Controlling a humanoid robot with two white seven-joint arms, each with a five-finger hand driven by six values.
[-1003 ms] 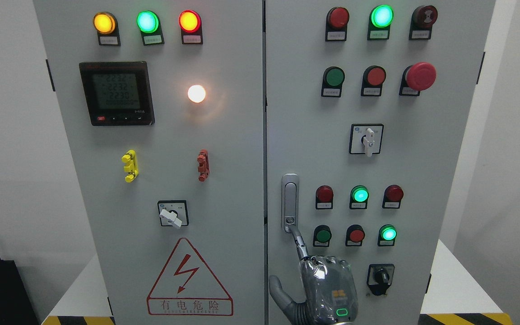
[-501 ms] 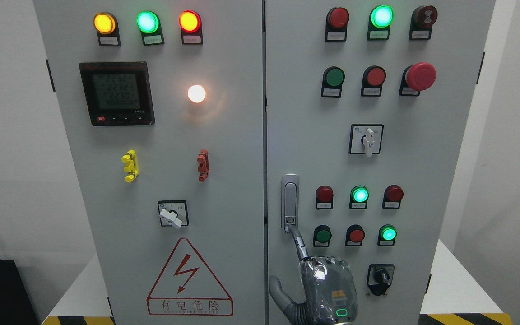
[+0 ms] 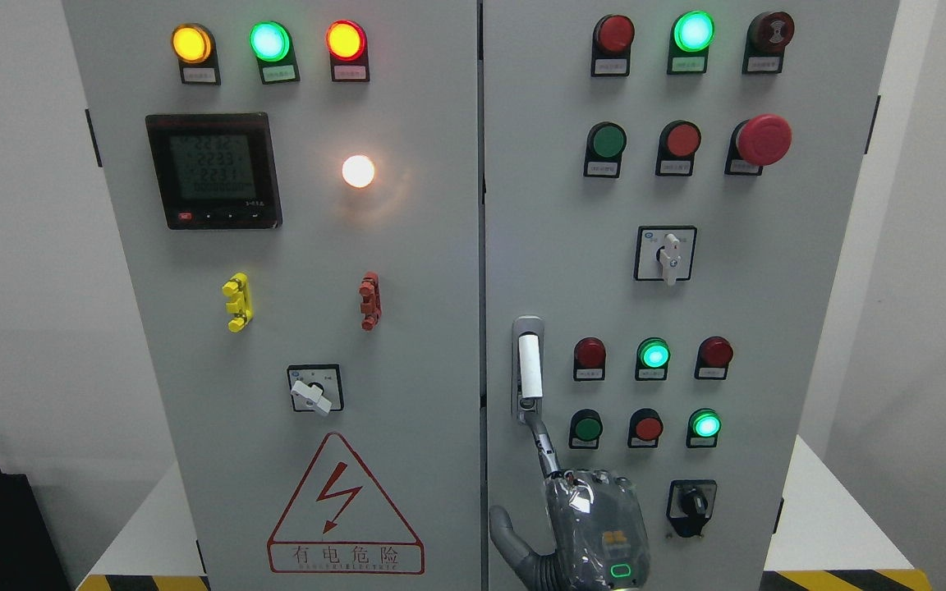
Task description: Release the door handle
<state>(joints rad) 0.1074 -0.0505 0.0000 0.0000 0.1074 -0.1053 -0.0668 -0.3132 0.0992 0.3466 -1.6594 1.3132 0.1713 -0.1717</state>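
Note:
The grey cabinet's right door (image 3: 555, 246) carries a silver swing handle (image 3: 528, 368) near its left edge. The handle's lever stands out from its housing and looks bright white. My right hand (image 3: 596, 529) comes up from the bottom edge, wrapped in clear plastic, back toward the camera. Its index finger (image 3: 544, 443) is stretched up and its tip touches the lower end of the handle housing. The thumb (image 3: 507, 538) sticks out to the left and the other fingers are curled in. It holds nothing. The left hand is out of view.
Red and green push buttons (image 3: 654, 355) and a rotary switch (image 3: 691, 502) sit just right of the hand. The left door (image 3: 407, 287) has a meter (image 3: 213, 171), lamps and a high-voltage warning triangle (image 3: 344, 509). A white platform (image 3: 834, 525) lies under the cabinet.
The handle's lever has sprung out of its housing and now shows bright white. My right hand has stayed almost in place, index fingertip at the handle's lower end.

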